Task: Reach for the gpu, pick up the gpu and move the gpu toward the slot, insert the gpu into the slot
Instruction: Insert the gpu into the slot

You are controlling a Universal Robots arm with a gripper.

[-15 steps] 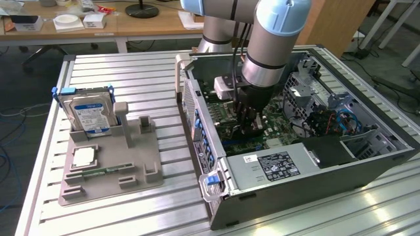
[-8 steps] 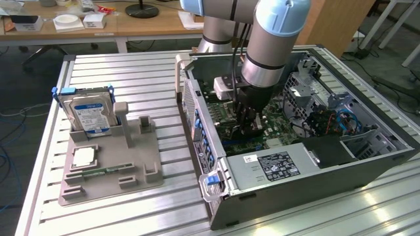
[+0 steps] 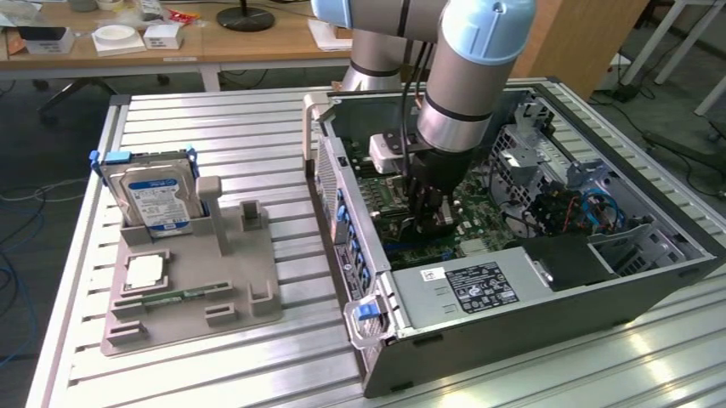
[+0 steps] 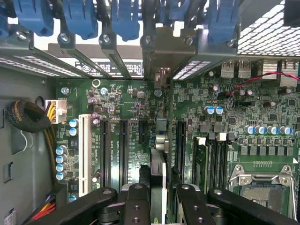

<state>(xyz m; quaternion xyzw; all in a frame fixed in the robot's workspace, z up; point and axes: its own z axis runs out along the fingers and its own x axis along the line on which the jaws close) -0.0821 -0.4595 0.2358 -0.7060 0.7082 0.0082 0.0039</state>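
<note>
One arm reaches down into the open computer case [image 3: 635,280], and its gripper [image 3: 429,223] sits low over the green motherboard [image 4: 126,101]. From the wrist view the black fingers [image 4: 138,206] are clenched on the gpu [image 4: 158,180], which stands on edge between them, its silvery bracket end [image 4: 164,49] up against the row of rear slot covers. I cannot make out the slot beneath the card, so whether the card is seated is beyond telling. Crowding the card on the motherboard are dark expansion connectors [image 4: 123,150] on one side and a white connector [image 4: 85,152] beyond those; on the other side stand memory strips [image 4: 211,159], then the silver processor socket [image 4: 260,180]. Blue retaining clips [image 4: 79,18] line the case's rear edge above the bracket. A sleeved cable bundle [image 4: 28,117] curls by the motherboard's left edge in the wrist view. Outside the case, to the exterior view's left, a grey holder tray [image 3: 187,297] carries a blue-labelled hard drive [image 3: 153,197]. The power supply [image 3: 477,285] fills the case's near corner.
</note>
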